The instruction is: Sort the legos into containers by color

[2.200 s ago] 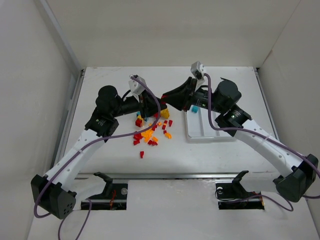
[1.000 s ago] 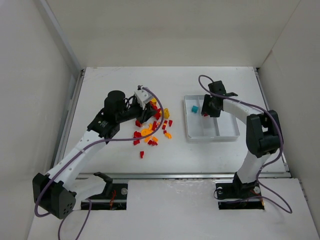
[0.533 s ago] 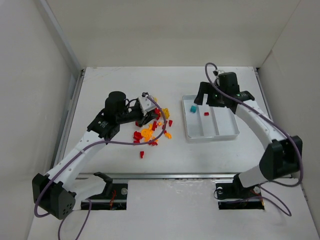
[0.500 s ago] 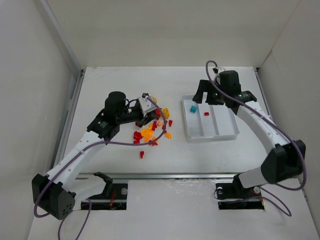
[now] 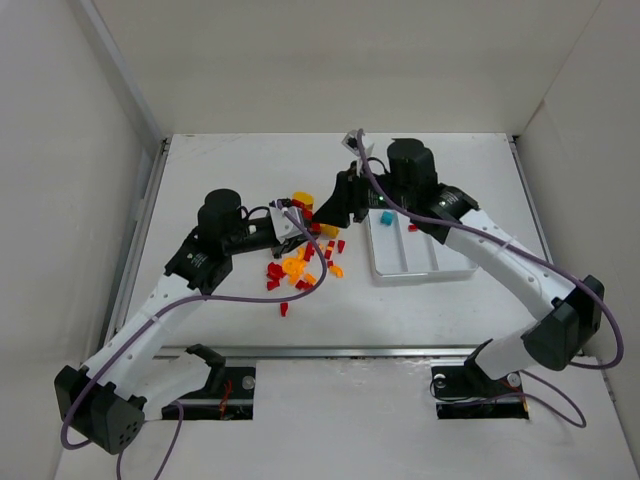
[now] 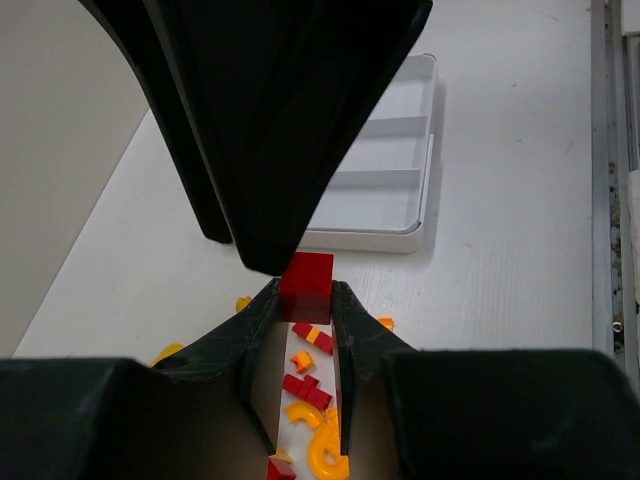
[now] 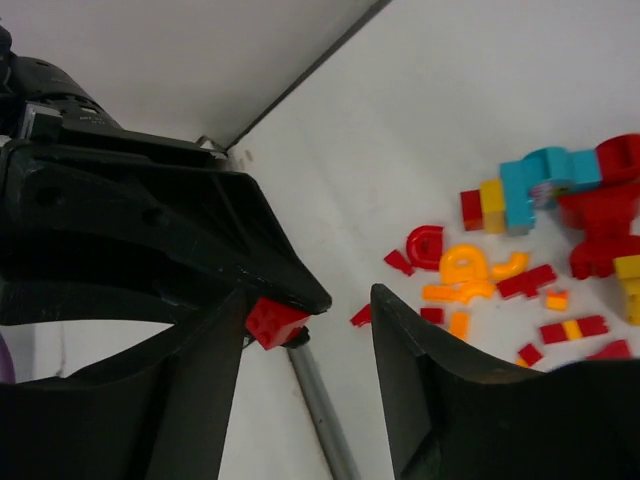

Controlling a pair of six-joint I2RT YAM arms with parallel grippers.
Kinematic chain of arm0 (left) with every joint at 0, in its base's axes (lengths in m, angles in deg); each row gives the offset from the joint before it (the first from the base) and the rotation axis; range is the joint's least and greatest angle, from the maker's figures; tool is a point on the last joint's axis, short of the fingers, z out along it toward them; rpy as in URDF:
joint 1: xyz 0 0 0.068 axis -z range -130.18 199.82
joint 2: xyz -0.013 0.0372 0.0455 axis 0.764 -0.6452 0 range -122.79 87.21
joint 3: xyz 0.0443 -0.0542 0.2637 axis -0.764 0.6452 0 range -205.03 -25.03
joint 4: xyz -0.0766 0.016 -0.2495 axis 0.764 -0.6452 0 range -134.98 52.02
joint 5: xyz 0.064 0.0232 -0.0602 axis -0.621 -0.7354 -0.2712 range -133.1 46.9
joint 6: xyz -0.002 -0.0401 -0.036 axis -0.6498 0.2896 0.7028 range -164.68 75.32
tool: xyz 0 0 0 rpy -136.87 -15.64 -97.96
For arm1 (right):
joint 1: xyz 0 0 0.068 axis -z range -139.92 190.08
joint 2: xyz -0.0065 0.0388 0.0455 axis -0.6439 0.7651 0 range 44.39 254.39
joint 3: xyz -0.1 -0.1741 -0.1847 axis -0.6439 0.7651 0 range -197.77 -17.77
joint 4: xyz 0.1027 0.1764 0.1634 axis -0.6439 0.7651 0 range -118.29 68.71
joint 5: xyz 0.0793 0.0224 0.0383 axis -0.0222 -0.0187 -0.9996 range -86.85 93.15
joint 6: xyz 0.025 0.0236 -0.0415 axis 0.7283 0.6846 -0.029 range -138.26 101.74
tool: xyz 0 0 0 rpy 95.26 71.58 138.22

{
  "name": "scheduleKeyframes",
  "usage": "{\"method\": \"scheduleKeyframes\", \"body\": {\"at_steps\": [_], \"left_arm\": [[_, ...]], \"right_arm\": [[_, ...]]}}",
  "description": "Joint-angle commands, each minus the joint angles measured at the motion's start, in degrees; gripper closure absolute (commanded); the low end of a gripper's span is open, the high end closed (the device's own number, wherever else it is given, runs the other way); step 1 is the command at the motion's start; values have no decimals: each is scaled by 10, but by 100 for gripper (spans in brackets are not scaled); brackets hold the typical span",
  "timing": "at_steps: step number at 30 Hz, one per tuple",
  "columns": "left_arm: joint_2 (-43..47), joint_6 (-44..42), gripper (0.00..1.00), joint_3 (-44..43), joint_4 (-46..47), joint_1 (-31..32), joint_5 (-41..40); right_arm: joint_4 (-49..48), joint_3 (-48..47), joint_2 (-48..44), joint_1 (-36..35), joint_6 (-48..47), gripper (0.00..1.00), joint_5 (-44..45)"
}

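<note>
My left gripper (image 6: 306, 292) is shut on a red lego brick (image 6: 306, 285) and holds it above the pile of red and orange-yellow legos (image 5: 296, 266). My right gripper (image 7: 312, 300) is open, with its jaws on either side of my left gripper's tips and that red brick (image 7: 274, 322). In the top view both grippers meet just left of the white tray (image 5: 440, 262), my left gripper (image 5: 301, 223) below my right gripper (image 5: 331, 207). The tray holds a teal brick (image 5: 386, 217) in its left compartment and a red brick (image 5: 411, 228) in the middle one.
Loose legos (image 7: 520, 270) lie spread on the table under the grippers, with a teal, yellow and red cluster (image 7: 530, 190) among them. A lone red piece (image 5: 283, 309) lies nearer the front. The tray (image 6: 385, 195) lies beyond my left fingers. Walls enclose the table.
My right arm has swung left from over the tray to my left gripper. My left gripper has stayed over the pile.
</note>
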Motion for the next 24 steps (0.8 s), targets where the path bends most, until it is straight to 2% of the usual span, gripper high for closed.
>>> {"method": "scheduleKeyframes", "body": {"at_steps": [1,5,9,11,17,23,24], "left_arm": [[12,-8,100,5,30,2,6],[12,4,100,5,30,2,6],[17,4,100,5,35,2,0],[17,4,100,5,42,2,-5],[17,4,100,5,42,7,-5],[23,4,100,5,42,7,-5],[23,4,100,5,42,7,-5]], "right_arm": [[-51,-17,4,-10,16,43,-31],[-51,-17,9,-15,16,47,-39],[-51,-6,9,-15,16,47,-60],[-51,0,9,-15,16,43,-74],[-56,0,35,-15,16,41,-105],[-56,-5,41,-15,21,48,-105],[-56,-5,41,-15,21,52,-105]]}}
